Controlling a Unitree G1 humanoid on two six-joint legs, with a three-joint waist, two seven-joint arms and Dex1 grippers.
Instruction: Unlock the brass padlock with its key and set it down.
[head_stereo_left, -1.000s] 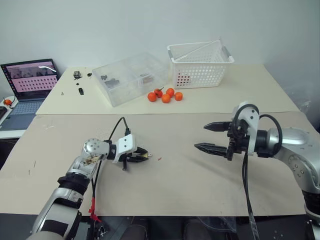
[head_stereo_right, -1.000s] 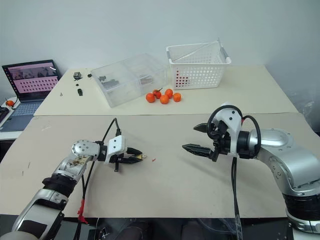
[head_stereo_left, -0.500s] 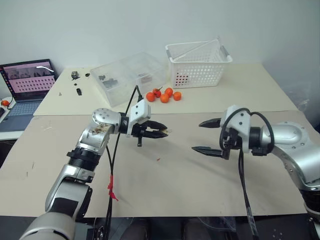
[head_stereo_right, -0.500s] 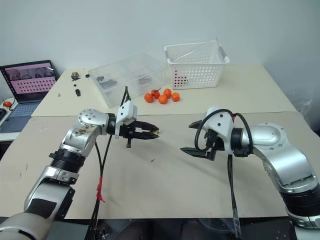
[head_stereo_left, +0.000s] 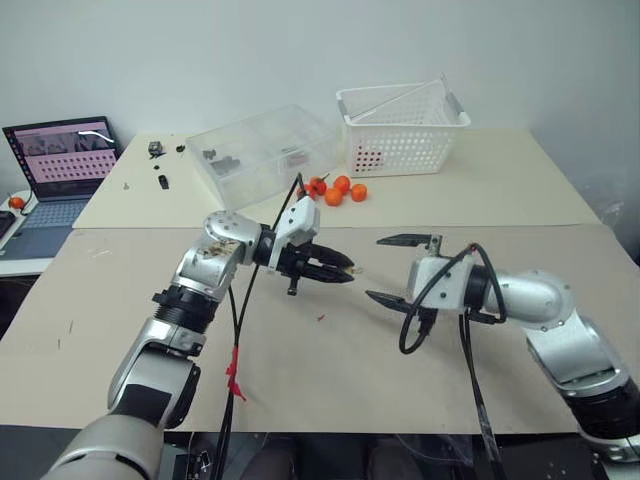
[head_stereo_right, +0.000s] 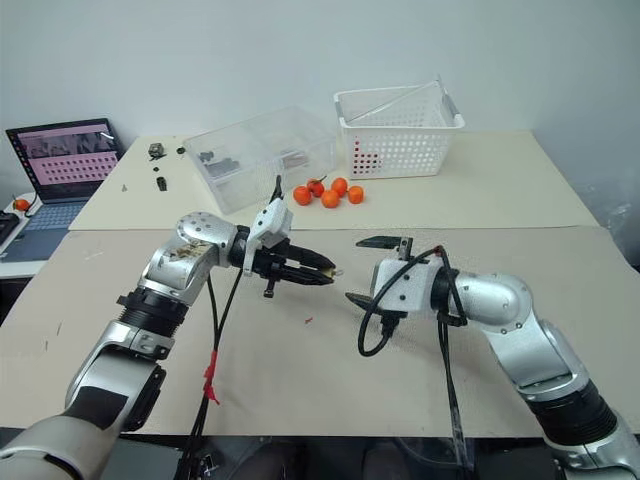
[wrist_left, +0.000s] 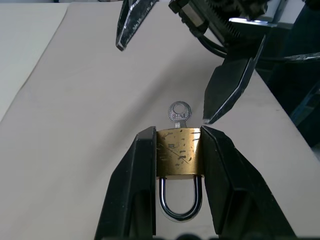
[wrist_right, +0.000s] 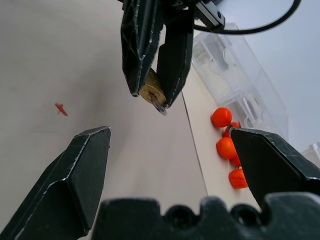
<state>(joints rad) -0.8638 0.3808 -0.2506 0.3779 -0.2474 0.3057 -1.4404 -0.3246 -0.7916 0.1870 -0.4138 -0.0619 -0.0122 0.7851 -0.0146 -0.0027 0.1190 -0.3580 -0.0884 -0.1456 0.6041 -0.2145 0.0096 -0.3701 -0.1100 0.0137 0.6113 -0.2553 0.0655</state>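
My left gripper (head_stereo_left: 345, 270) hovers above the middle of the table, shut on the brass padlock (wrist_left: 179, 152). Its fingers (wrist_left: 142, 170) press the lock body's two sides, and the silvery shackle points back toward the wrist. The small silvery key (wrist_left: 178, 112) sticks out of the lock's end, beyond the fingertips. My right gripper (head_stereo_left: 375, 268) stands open just to the right, its two black fingers (wrist_left: 225, 95) spread on either side of the key without touching it. The right wrist view shows the padlock (wrist_right: 150, 91) and key (wrist_right: 159, 107) straight ahead between my open fingers.
A tiny red speck (head_stereo_left: 320, 318) lies on the table below the grippers. Behind them are orange fruits (head_stereo_left: 335, 190), a clear plastic box (head_stereo_left: 260, 155) and a white basket (head_stereo_left: 400, 130). A laptop (head_stereo_left: 60, 160) stands at the far left, with small black parts (head_stereo_left: 160, 180) beside it.
My left gripper has lifted off the table with the padlock and swung right toward the right gripper. The right gripper has rolled at the wrist and shifted left, closing in on the key.
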